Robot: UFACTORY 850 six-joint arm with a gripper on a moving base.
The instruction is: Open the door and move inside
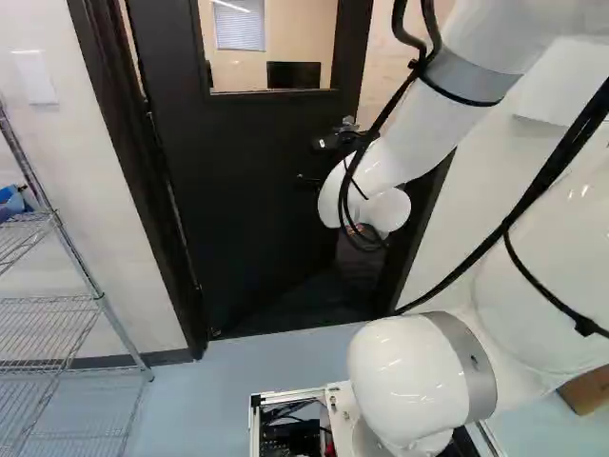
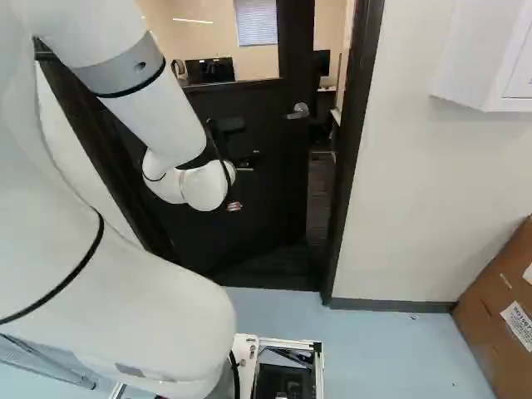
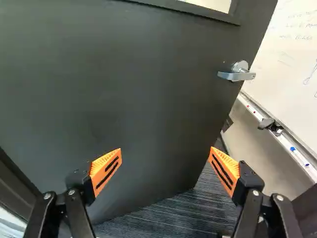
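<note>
Presently | pincer [image 2: 243,184] released | black door [image 3: 138,99] ajar across doorway | whiteboard [image 3: 292,54] beyond | wire shelf [image 1: 99,299] left | carton [image 2: 492,303] right

Door: you have the dark door [image 1: 252,181] swung inward, its lower edge slanting away from the frame [image 1: 162,190].
Window: through its glass [image 1: 278,43] you see blinds [image 1: 240,26] and a black monitor [image 1: 293,74].
Arm: your white arm [image 1: 419,124] crosses ahead of the door's right side.
Shelving: at your left, a wire rack [image 1: 95,293] holds something blue [image 1: 12,204].
Floor: you have pale blue flooring [image 1: 214,390] this side; a cardboard box [image 1: 586,388] sits at the right edge.
</note>
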